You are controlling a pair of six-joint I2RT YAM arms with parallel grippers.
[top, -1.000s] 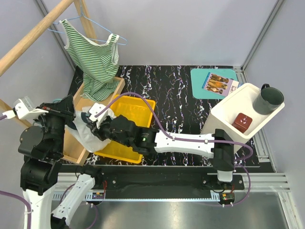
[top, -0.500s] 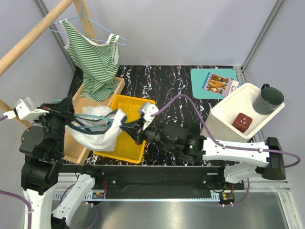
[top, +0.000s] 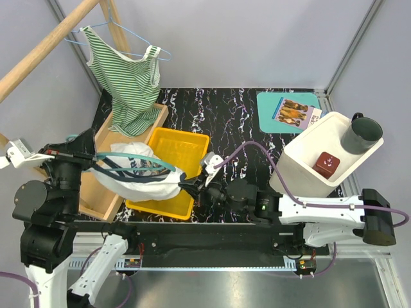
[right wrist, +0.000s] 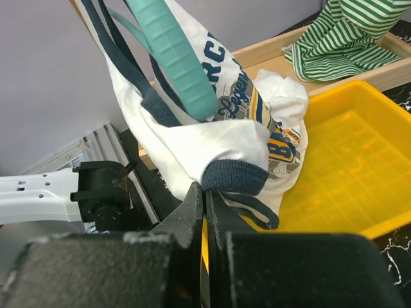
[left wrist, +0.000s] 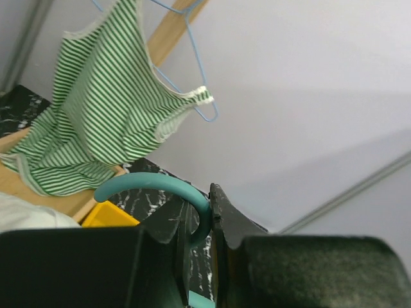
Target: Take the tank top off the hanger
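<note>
**Kid:** What is your left claw doing?

**Me:** My left claw [left wrist: 200, 218] is squeezed on the hook of the teal hanger [left wrist: 151, 181]. It holds the hanger up in the air.

**Kid:** Where is the top?

**Me:** The white tank top [top: 138, 185] is just to the right of that claw. It is pulled long between my two claws. Its dark straps are looped over the hanger, so part of it is on there.

**Kid:** And your right claw?

**Me:** My right claw [right wrist: 204, 192] is pinched tight on the dark blue edge of the top. The yellow bin [top: 186, 142] sits under the top, just past this claw.

**Kid:** What just changed?

**Me:** A moment ago my right claw was close beside my left claw, and the top was all bunched up. Now my right claw has pulled far away to the right. The top is stretched out, and more of the hanger shows.

**Kid:** Is the job done?

**Me:** Not yet. I think the top is going onto the hanger, but it is not all the way on.
</note>
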